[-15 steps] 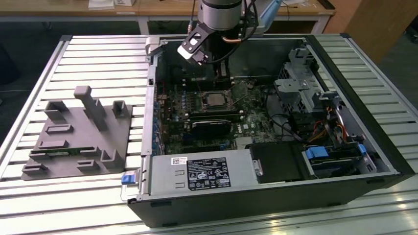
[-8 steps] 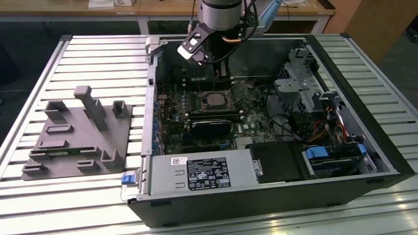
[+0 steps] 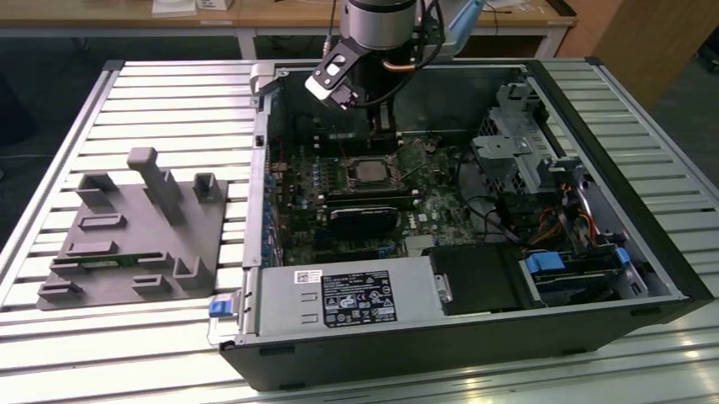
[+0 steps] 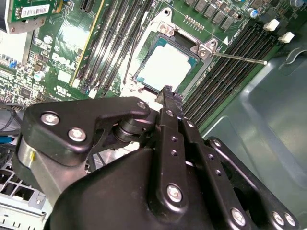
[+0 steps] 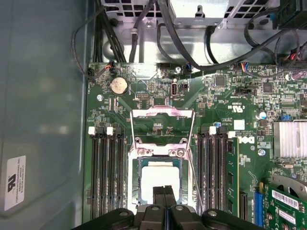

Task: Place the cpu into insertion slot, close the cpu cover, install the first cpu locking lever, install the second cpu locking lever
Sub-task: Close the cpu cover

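The black gripper (image 4: 168, 91) fills the foreground in both wrist views, its two fingers pressed together with nothing between them (image 5: 164, 190). Their tips hang over one edge of the chip (image 5: 158, 178); whether they touch it cannot be told. The chip lies flat in the socket (image 5: 135, 165), silver top up, near the middle of the green circuit board (image 5: 225, 103), between two banks of long black memory slots (image 5: 103, 172). The metal cover (image 5: 163, 113) is swung open on its hinge, off the chip, with green board showing through its window. A thin metal lever (image 4: 240, 58) angles out from a socket corner across the memory slots. In the exterior view the arm (image 3: 376, 25) reaches down into an open computer case (image 3: 629, 227) on a slatted metal table (image 3: 168, 101), beside a grey plastic fixture (image 3: 135, 227).
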